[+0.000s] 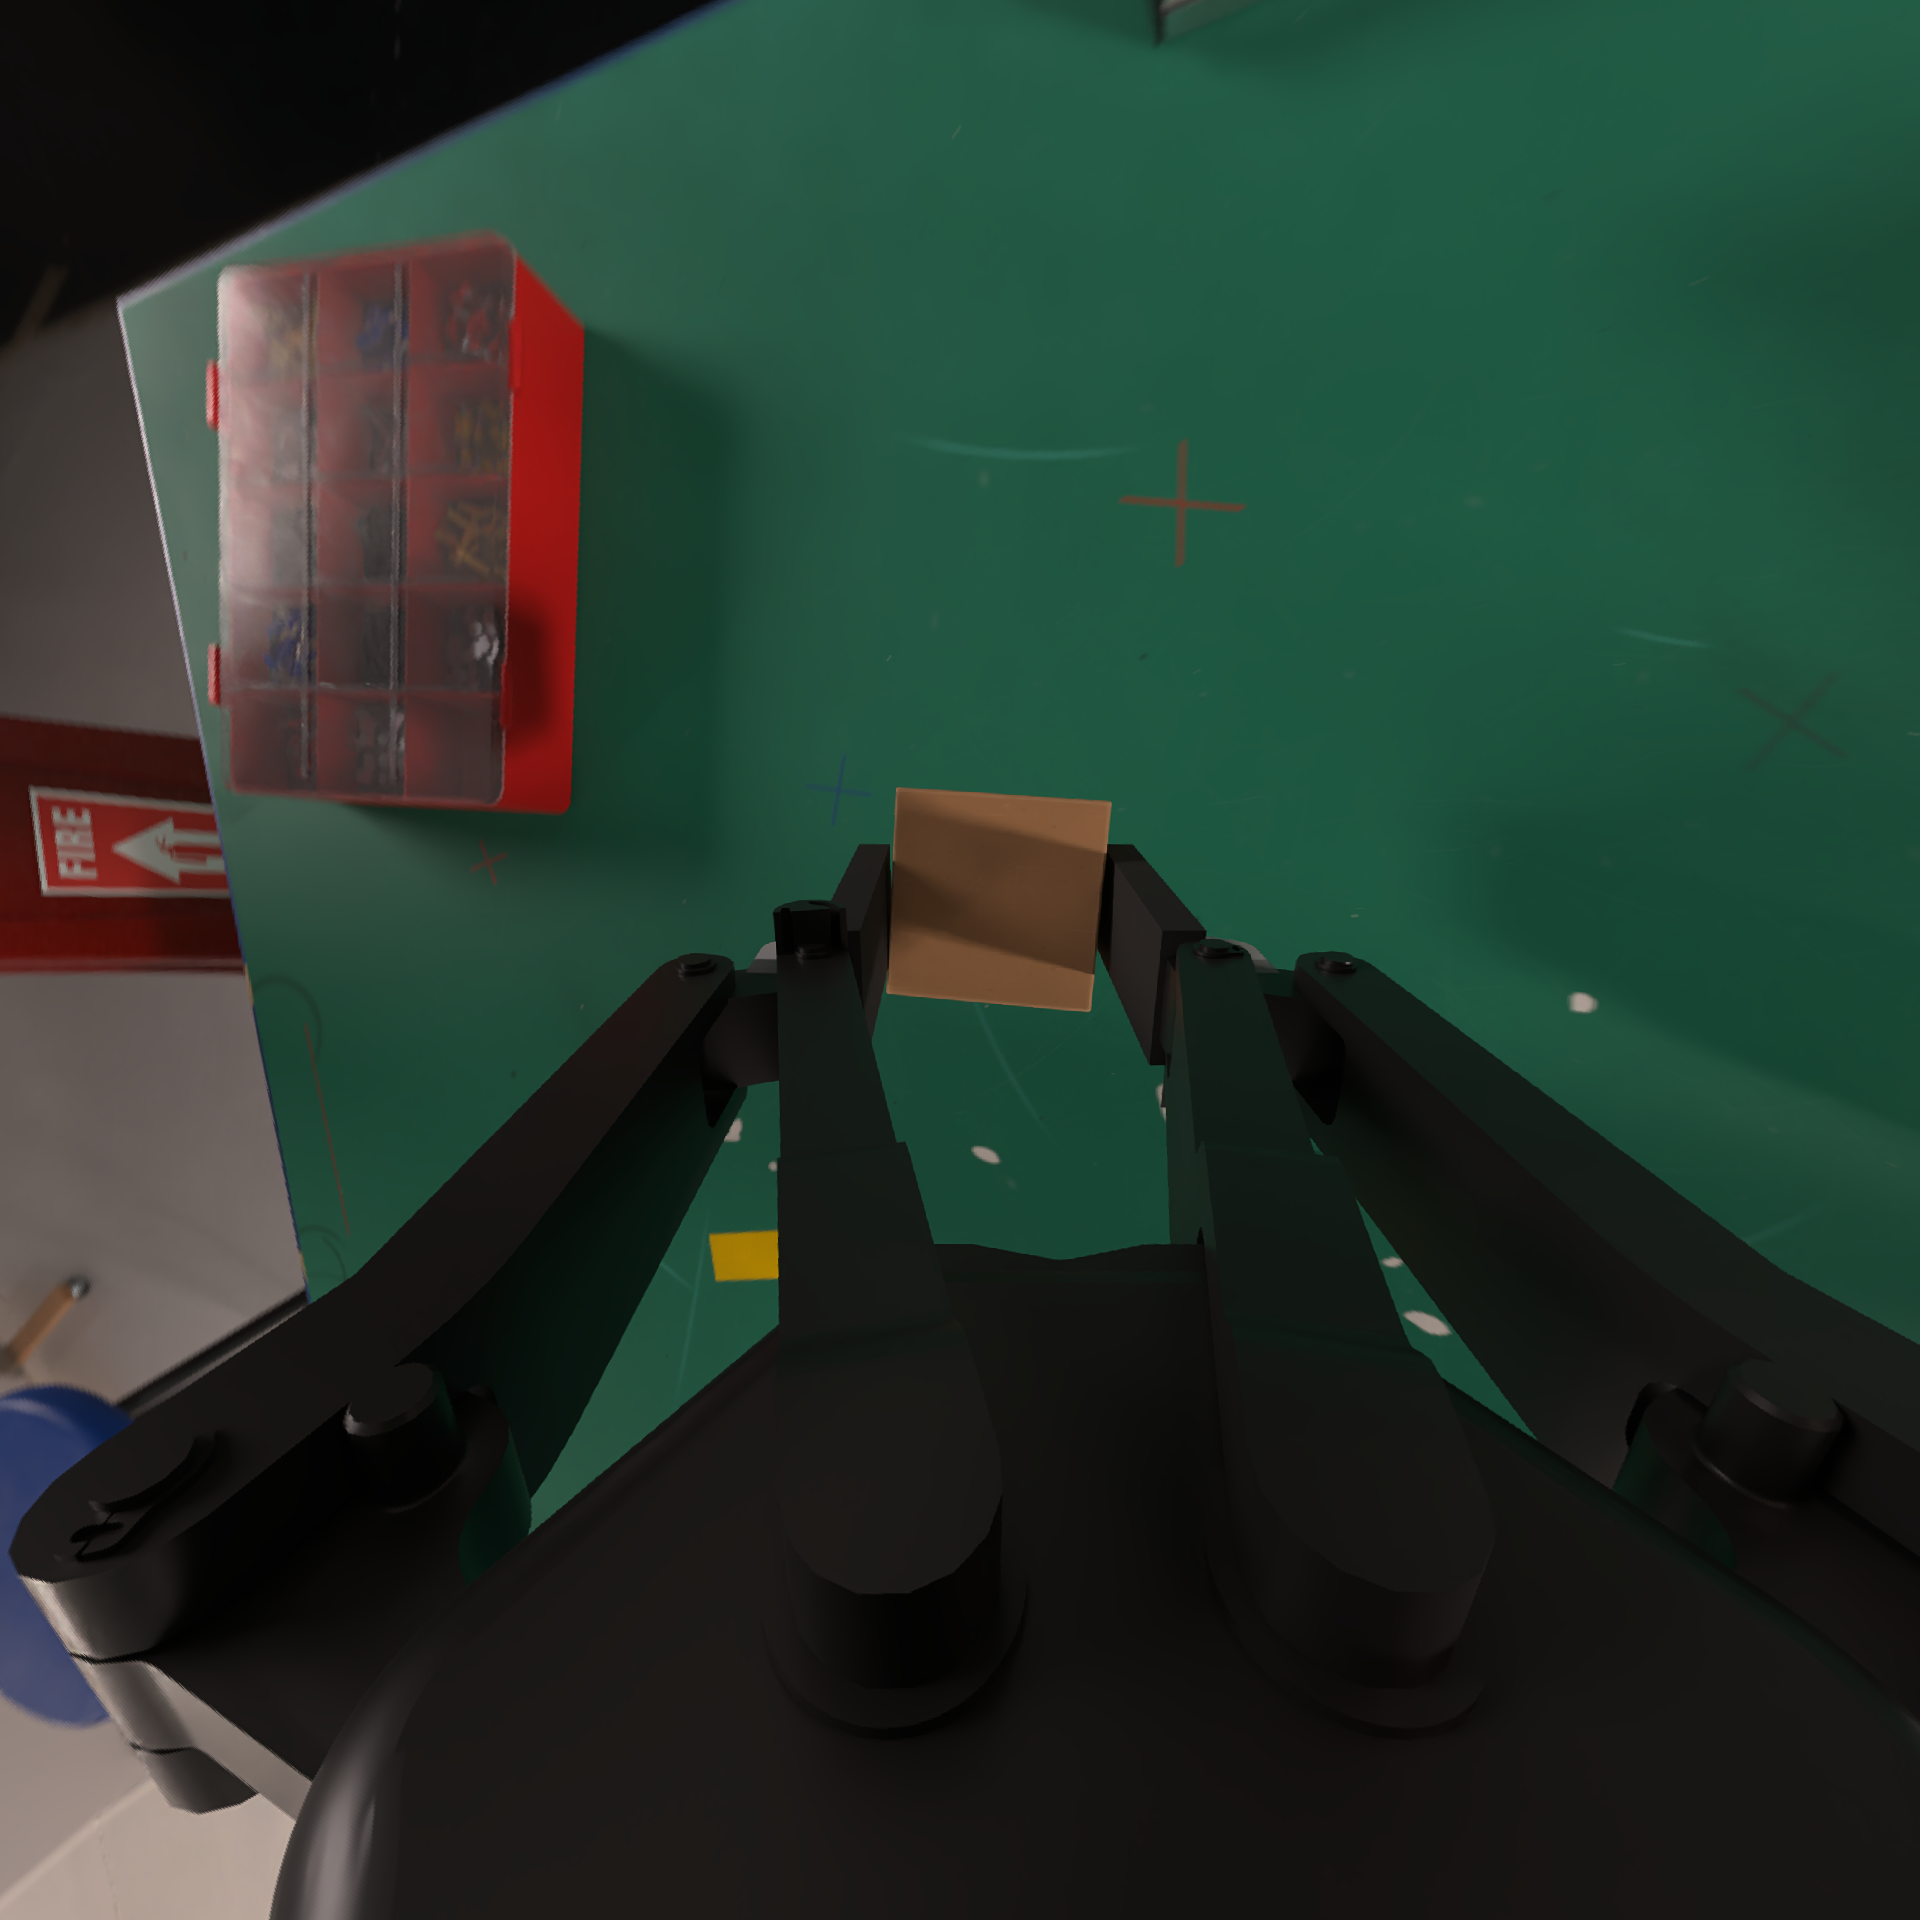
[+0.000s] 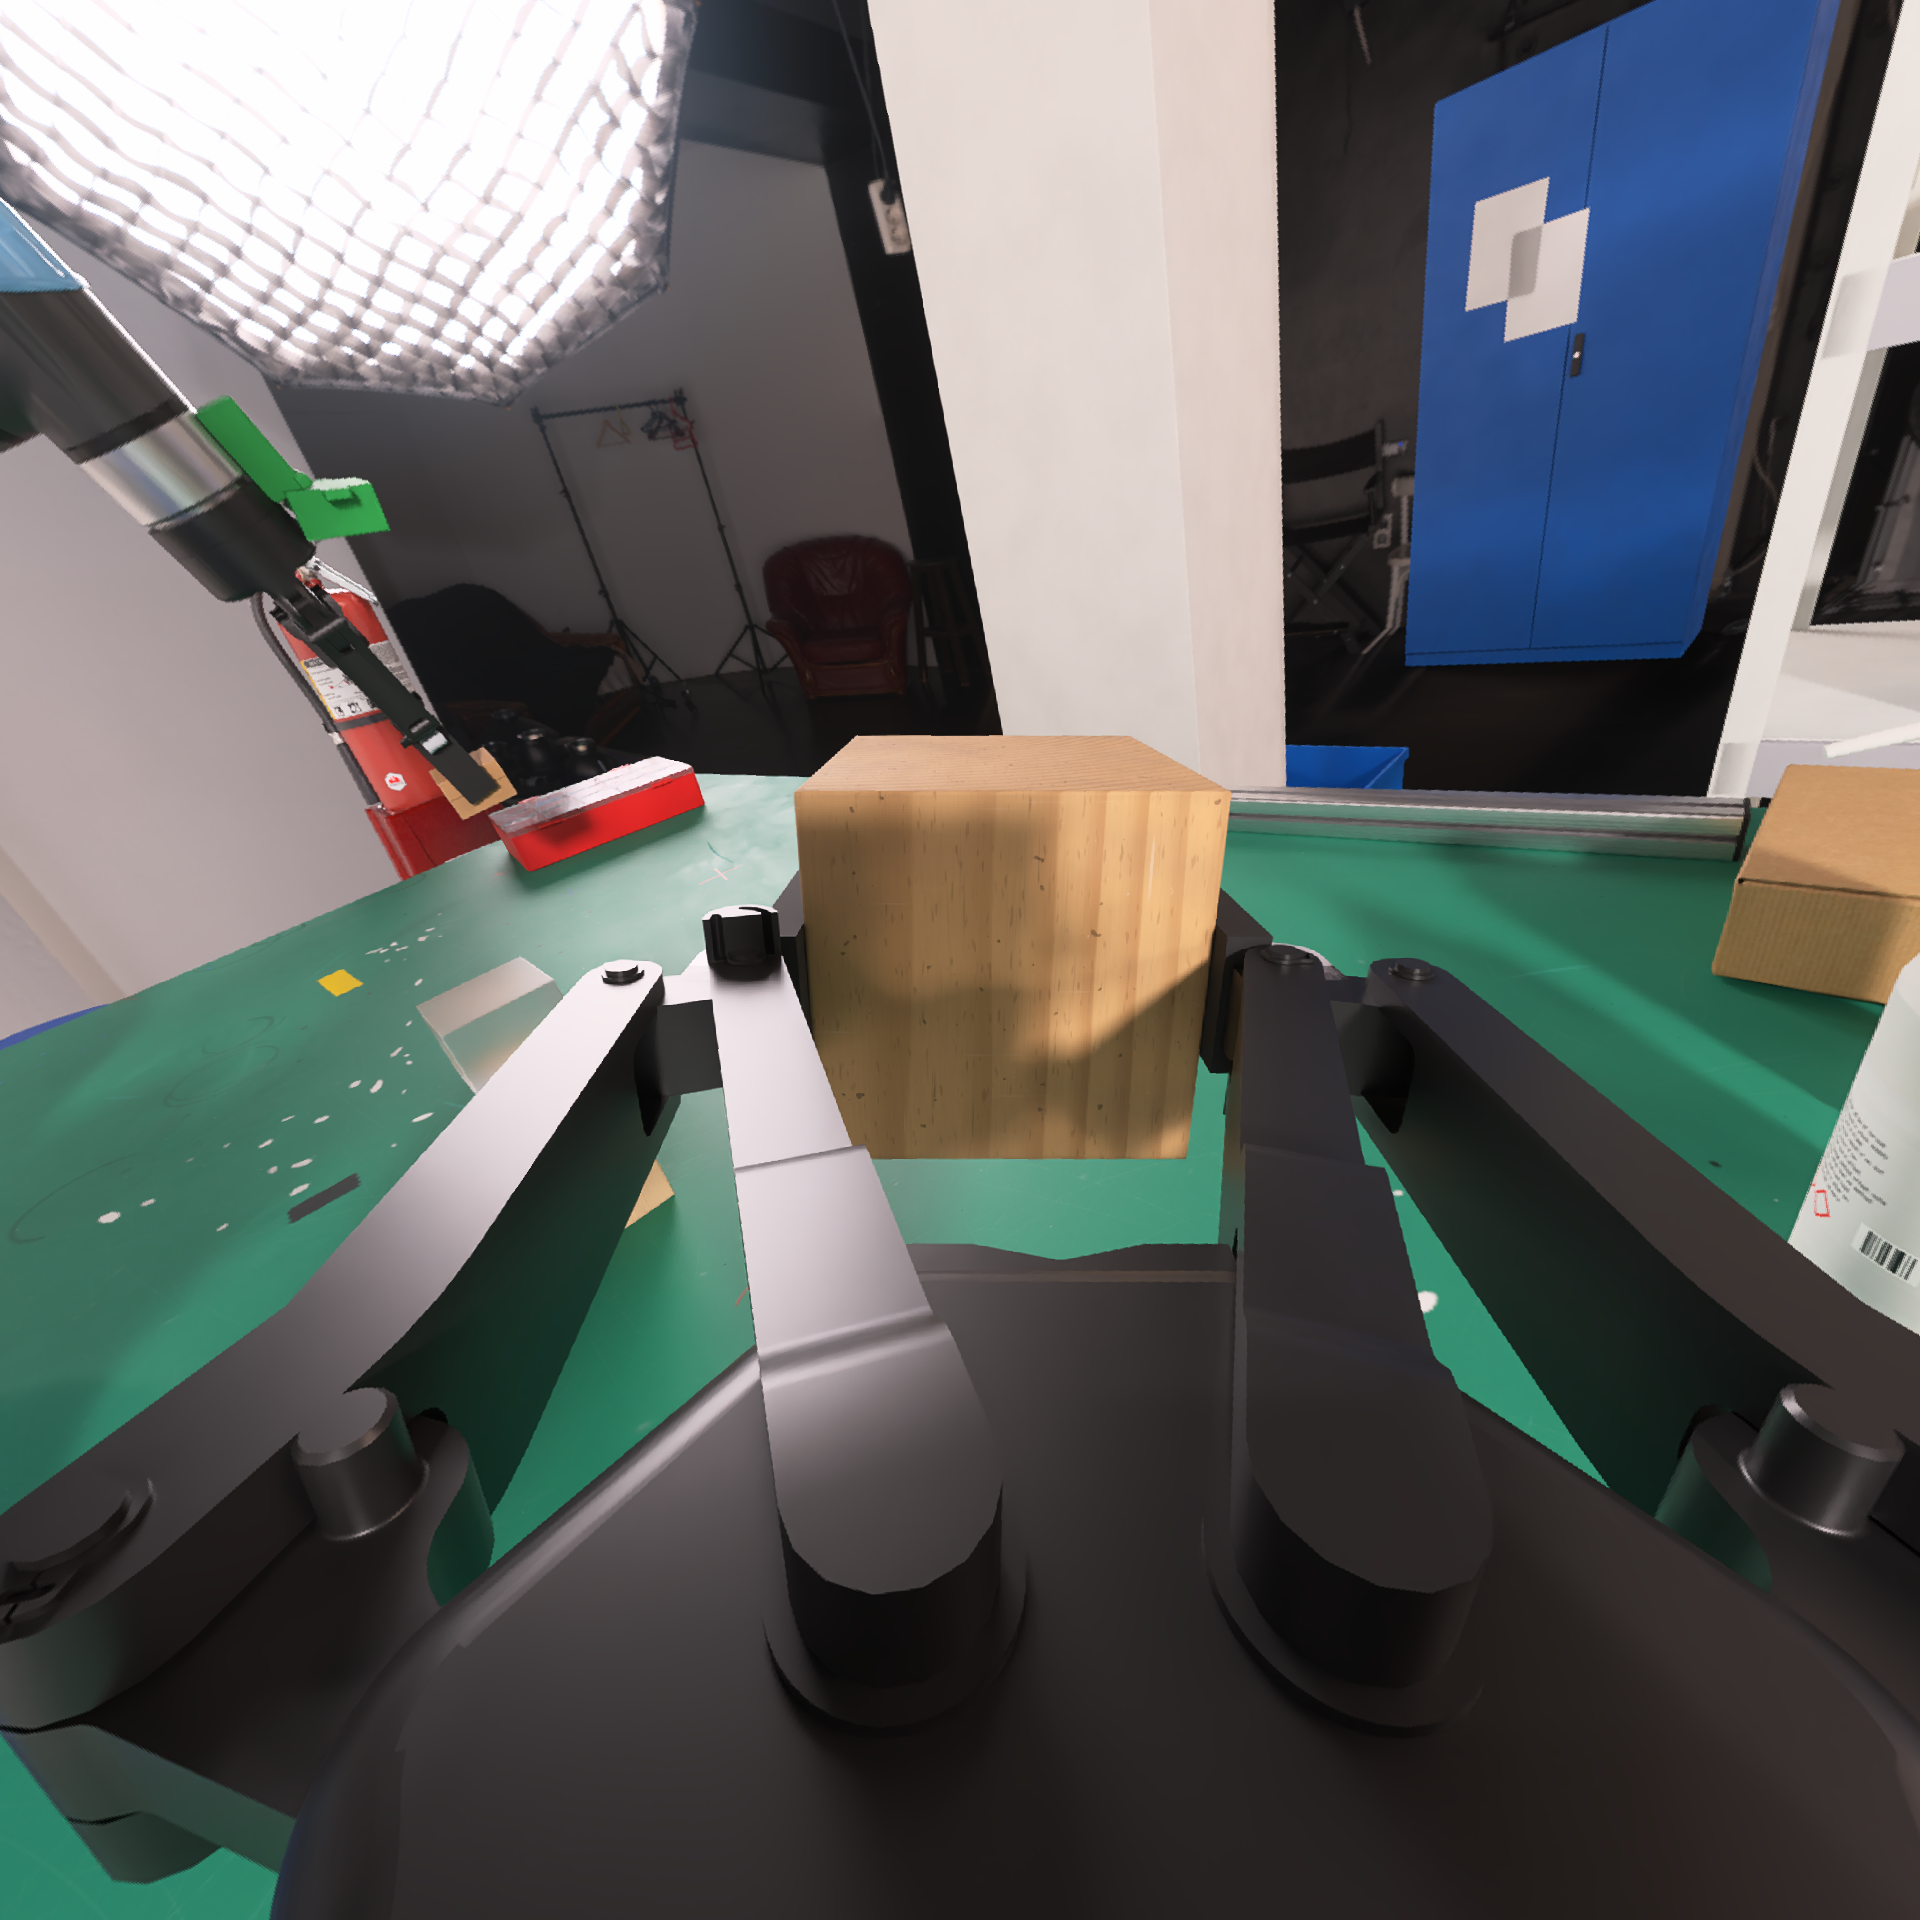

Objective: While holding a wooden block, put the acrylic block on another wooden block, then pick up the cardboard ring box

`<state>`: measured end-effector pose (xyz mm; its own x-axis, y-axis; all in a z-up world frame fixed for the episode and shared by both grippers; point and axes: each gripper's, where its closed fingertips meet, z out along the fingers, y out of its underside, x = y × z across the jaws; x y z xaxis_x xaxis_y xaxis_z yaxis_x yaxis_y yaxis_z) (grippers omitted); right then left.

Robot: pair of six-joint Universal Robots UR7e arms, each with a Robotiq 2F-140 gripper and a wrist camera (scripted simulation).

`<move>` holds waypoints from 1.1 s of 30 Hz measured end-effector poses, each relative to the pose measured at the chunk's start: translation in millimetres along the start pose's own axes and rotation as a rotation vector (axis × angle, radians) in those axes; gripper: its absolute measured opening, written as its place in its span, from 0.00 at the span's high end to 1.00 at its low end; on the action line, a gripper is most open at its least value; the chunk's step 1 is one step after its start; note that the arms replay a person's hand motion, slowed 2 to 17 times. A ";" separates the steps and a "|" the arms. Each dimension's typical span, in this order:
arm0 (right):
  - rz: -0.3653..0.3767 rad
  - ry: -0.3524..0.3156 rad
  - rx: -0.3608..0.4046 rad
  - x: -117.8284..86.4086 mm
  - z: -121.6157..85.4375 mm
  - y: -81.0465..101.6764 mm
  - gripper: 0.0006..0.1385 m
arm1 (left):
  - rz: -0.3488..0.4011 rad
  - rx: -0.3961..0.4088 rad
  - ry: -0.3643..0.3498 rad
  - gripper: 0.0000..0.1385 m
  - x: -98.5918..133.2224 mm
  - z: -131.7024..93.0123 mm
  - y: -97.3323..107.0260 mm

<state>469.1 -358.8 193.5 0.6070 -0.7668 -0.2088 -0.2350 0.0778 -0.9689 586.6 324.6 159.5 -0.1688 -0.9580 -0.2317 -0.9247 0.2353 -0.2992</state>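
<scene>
Hold steady with the left gripper [image 1: 995,914], clamped on the cardboard ring box [image 1: 997,883], apart from the red organiser box [image 1: 395,520], apparently clear of the green table [image 1: 1351,312]. Raise straight and gently; thin card probably crushes. Hold the right gripper [image 2: 1006,966] still, clamped on the wooden block [image 2: 1008,914], well apart from the organiser. Avoid the acrylic block [image 2: 483,1013] between.

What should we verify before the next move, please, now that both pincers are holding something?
1. Right pincer shut on the wood block: ok.
2. Left pincer shut on the ring box: ok.
3. Ring box lifted off the table: ok.
4. Acrylic block resting on the second wood block: cannot tell; a finger hides its base.
5. Ring box apart from the red organizer: ok.
</scene>
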 end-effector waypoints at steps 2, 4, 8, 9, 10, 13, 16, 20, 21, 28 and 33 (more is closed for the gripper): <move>0.000 -0.003 0.007 -1.0 -1.0 -1.7 0.46 | 0.033 0.038 0.025 0.61 11.0 -15.7 -7.9; -0.001 -0.006 0.013 -2.1 -2.0 -3.4 0.46 | 0.068 0.076 0.056 0.61 23.9 -31.7 -15.4; -0.004 -0.012 0.024 -4.5 -4.2 -6.6 0.46 | 0.150 0.151 0.137 0.61 56.8 -64.6 -28.7; -0.005 -0.013 0.027 -5.1 -4.8 -7.4 0.46 | 0.175 0.171 0.160 0.61 66.4 -73.0 -31.6; -0.007 -0.014 0.029 -5.6 -5.4 -8.2 0.46 | 0.201 0.191 0.183 0.61 76.4 -81.4 -34.4; -0.012 -0.016 0.037 -7.3 -7.1 -10.5 0.46 | 0.281 0.241 0.247 0.61 106.4 -105.1 -39.2; -0.017 -0.019 0.044 -8.9 -8.8 -12.8 0.46 | 0.361 0.280 0.302 0.61 136.3 -126.4 -40.1; -0.021 -0.024 0.052 -11.1 -11.1 -15.3 0.46 | 0.477 0.321 0.374 0.61 177.9 -151.6 -36.5; -0.022 -0.026 0.055 -11.7 -11.6 -15.9 0.46 | 0.507 0.330 0.393 0.61 188.4 -157.4 -34.8; -0.024 -0.034 0.071 -14.3 -14.8 -19.5 0.46 | 0.676 0.366 0.490 0.61 253.0 -185.0 -19.6; -0.021 -0.040 0.079 -15.4 -16.3 -21.0 0.46 | 0.804 0.370 0.559 0.61 295.5 -196.9 -3.0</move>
<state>452.3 -359.0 219.2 0.6413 -0.7429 -0.1919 -0.1620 0.1134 -0.9802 472.3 8.5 274.2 -0.9088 -0.4135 -0.0554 -0.3232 0.7818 -0.5332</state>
